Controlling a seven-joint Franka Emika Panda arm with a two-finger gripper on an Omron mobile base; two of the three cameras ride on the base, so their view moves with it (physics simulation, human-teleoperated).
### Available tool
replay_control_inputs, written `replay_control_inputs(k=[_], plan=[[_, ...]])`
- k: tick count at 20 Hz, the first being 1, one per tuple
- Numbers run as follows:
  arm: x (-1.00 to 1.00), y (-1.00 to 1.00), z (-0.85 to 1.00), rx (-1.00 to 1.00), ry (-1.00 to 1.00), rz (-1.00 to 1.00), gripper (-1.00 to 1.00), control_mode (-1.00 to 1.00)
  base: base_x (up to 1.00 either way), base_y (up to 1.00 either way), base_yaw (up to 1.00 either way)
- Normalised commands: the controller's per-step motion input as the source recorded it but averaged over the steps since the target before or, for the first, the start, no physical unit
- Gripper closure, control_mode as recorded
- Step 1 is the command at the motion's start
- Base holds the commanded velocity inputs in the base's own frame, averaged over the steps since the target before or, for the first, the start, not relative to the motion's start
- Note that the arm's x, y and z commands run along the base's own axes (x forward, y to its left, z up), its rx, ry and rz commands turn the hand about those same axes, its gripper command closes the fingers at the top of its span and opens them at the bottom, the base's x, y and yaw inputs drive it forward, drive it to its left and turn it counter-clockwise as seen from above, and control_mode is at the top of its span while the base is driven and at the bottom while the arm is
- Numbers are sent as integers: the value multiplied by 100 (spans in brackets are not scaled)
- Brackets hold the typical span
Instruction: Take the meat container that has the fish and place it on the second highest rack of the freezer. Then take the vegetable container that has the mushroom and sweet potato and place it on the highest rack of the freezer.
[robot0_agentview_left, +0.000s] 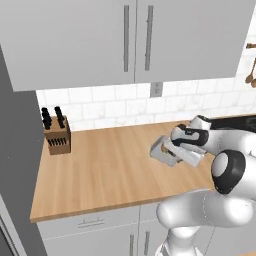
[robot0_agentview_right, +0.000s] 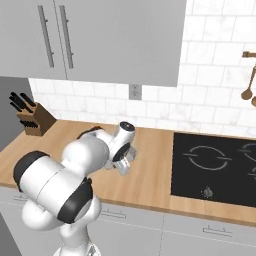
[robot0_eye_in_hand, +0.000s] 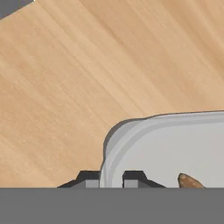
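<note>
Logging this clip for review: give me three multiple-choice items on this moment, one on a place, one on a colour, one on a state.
1. Where does the knife block stand?
A. On the wooden counter, toward its left end
B. On the cooktop
C. Inside a wall cabinet

2. What colour is the container at the claw?
A. Red
B. Light grey
C. Green

3. How does the claw stand to the container?
A. Far above it
B. Its fingertips sit on either side of the rim
C. Shut beside the knife block

Answers: 1 A, both base views show it on the wood near the left edge. 2 B, the hand view shows a pale grey tray. 3 B, in the hand view the rim runs between the two tips.
</note>
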Motion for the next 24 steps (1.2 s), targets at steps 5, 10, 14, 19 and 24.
replay_control_inputs(k=[5, 10, 14, 19, 24], plan=[[0, 33, 51, -21, 0, 1, 100, -100, 0, 0, 0], [-5, 27, 26, -19, 0, 0, 100, -100, 0, 0, 0], [-21, 5, 53, -4, 0, 0, 100, -100, 0, 0, 0], [-38, 0, 61, -1, 0, 1, 100, -100, 0, 0, 0], [-91, -2, 21, 0, -11, 0, 100, -100, 0, 0, 0]])
